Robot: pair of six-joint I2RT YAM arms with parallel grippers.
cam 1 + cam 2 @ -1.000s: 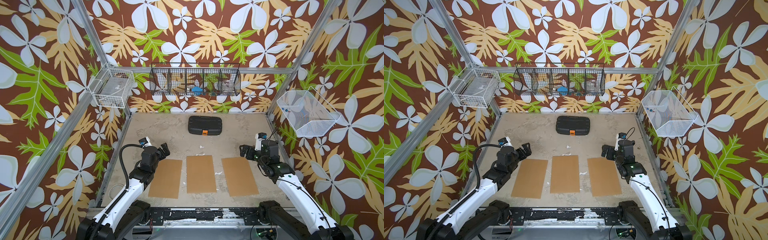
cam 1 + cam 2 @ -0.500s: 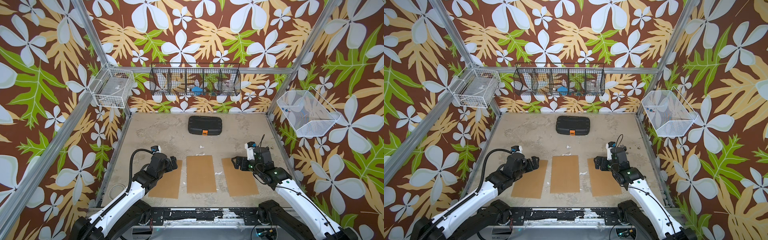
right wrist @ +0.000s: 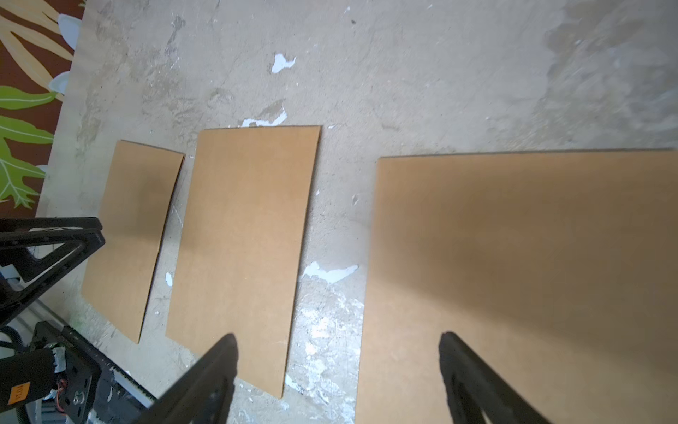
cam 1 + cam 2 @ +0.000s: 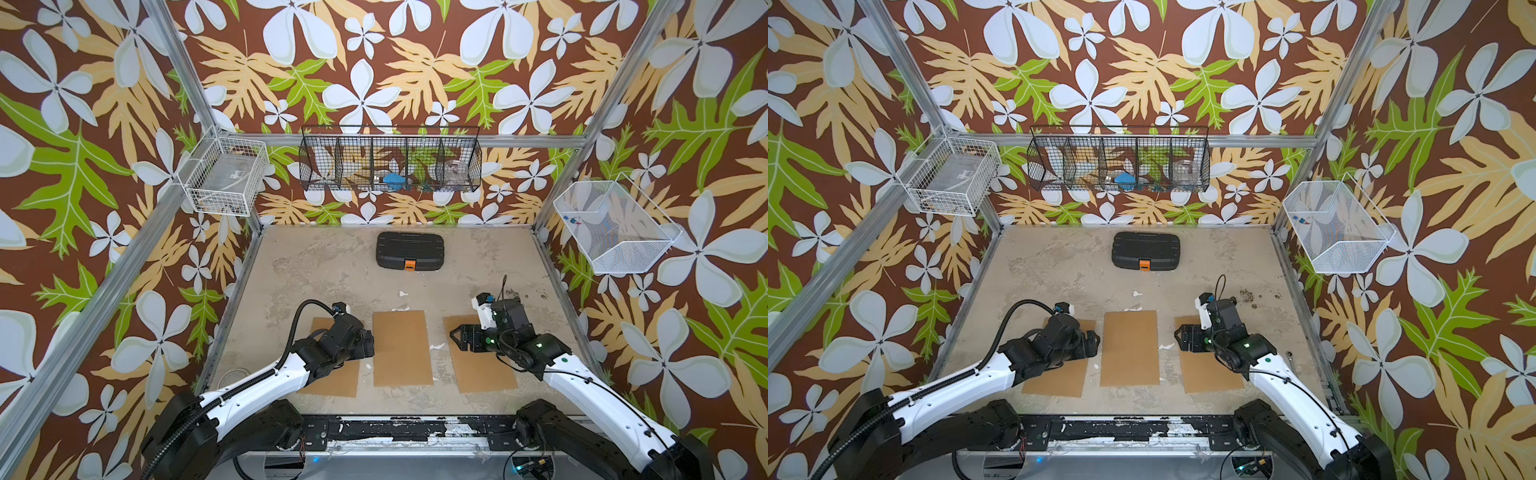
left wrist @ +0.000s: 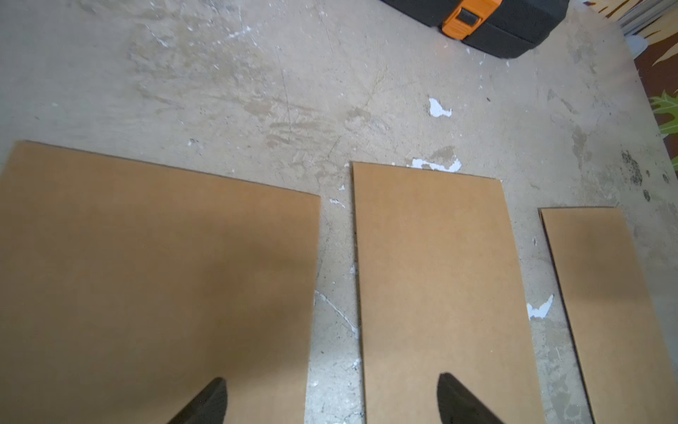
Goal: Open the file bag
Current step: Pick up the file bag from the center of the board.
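Note:
The file bag [image 4: 409, 251] [image 4: 1146, 249] is a black case with an orange latch [image 4: 409, 264] on its near side. It lies closed at the back middle of the table, and a corner of it shows in the left wrist view [image 5: 513, 22]. My left gripper [image 4: 368, 343] [image 5: 330, 385] hovers open over the gap between the left and middle cardboard sheets, far in front of the bag. Over the inner edge of the right sheet, my right gripper [image 4: 455, 334] [image 3: 337, 341] is open as well. Neither holds anything.
Three brown cardboard sheets lie flat across the front: left [image 4: 340, 382], middle [image 4: 402, 348] and right [image 4: 482, 370]. A black wire basket [image 4: 390, 160] hangs on the back wall. White wire baskets hang at the left [image 4: 226, 178] and right [image 4: 611, 226].
Both arms have dropped lower and swung inward and toward the front, from beside the sheets to over them. Both pairs of jaws have narrowed a little but stay open.

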